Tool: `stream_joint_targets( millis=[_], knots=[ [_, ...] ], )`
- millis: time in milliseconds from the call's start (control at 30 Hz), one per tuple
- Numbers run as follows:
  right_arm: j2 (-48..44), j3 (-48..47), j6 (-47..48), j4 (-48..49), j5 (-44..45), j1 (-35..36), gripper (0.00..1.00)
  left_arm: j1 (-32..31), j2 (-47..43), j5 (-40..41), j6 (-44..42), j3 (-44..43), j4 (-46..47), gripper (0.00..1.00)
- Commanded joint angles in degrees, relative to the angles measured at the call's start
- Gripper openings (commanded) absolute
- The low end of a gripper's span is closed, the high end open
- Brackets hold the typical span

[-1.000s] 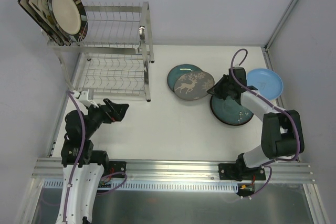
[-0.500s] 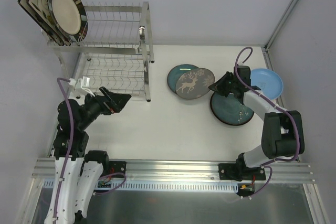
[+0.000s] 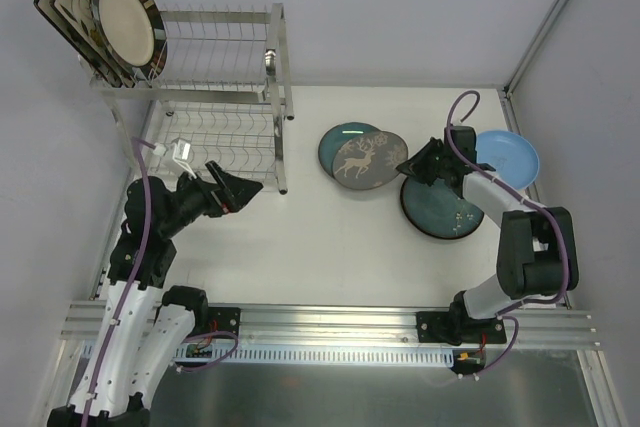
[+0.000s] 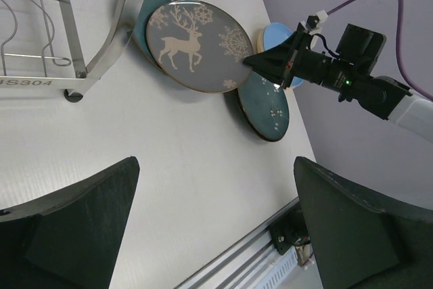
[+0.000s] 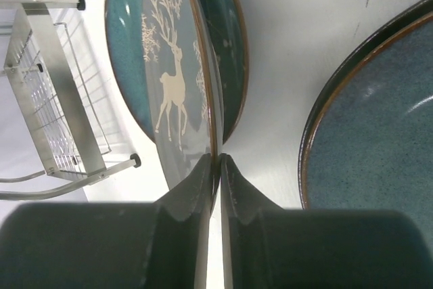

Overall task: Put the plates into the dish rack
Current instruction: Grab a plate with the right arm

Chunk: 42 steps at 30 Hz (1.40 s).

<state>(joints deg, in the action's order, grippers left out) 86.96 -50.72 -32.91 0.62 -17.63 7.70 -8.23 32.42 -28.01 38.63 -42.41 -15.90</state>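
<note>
Teal-grey deer plate (image 3: pixel 368 161) is held tilted above teal plate (image 3: pixel 340 142) on table (image 3: pixel 330 237), well right of dish rack (image 3: pixel 225 127) | right gripper (image 3: pixel 405 169) pinches its rim, thin edge hold | left gripper (image 3: pixel 245 190) gapes empty beside rack | risk: plate may pivot or slip onto plate beneath

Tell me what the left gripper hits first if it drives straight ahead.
Likely nothing on the table, passing high over the deer plate; the left gripper points nearly level. The foot of the dish rack sits off that line, though depth is unclear.
</note>
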Motion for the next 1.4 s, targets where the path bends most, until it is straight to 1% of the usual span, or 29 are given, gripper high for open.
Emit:
stream_joint_targets(
  millis=[0,133,333,567,800,900,1033,1167,1367],
  knots=[
    [0.8,0.2,-1.3,4.3,-2.7,-0.1,0.01,-0.3,-1.7,2.2,-2.1,2.9,1.6,0.99],
    [2.3,0.7,-1.3,4.9,-2.7,-0.1,0.01,-0.3,-3.0,3.1,-2.9,6.6,1.6,0.99],
    [4.4,1.1,-0.9,4.5,-3.0,0.0,0.00,-0.3,-3.7,4.2,-3.8,9.0,1.6,0.99],
    [6.6,1.7,-2.2,5.4,-4.6,0.3,0.07,-0.3,-5.0,6.4,-6.8,9.3,1.6,0.99],
    [6.9,1.6,-2.9,5.6,-3.3,1.6,0.13,-0.3,-6.4,7.8,-6.7,10.4,1.7,0.99],
    [7.2,1.9,-3.6,5.7,-3.3,2.1,0.13,-0.3,-6.3,7.9,-7.0,10.6,1.7,0.99],
    [5.6,2.9,-5.1,5.2,-2.2,3.0,0.08,-0.2,-6.1,8.8,-7.1,10.7,1.7,0.99],
    [3.0,4.7,-8.1,5.6,-1.8,3.6,0.07,-0.3,-5.1,8.6,-7.5,10.3,1.9,0.99],
    [1.6,7.9,-12.3,7.2,-2.8,3.9,0.08,-0.3,-3.6,9.0,-7.7,9.8,2.6,0.99]
  ],
)
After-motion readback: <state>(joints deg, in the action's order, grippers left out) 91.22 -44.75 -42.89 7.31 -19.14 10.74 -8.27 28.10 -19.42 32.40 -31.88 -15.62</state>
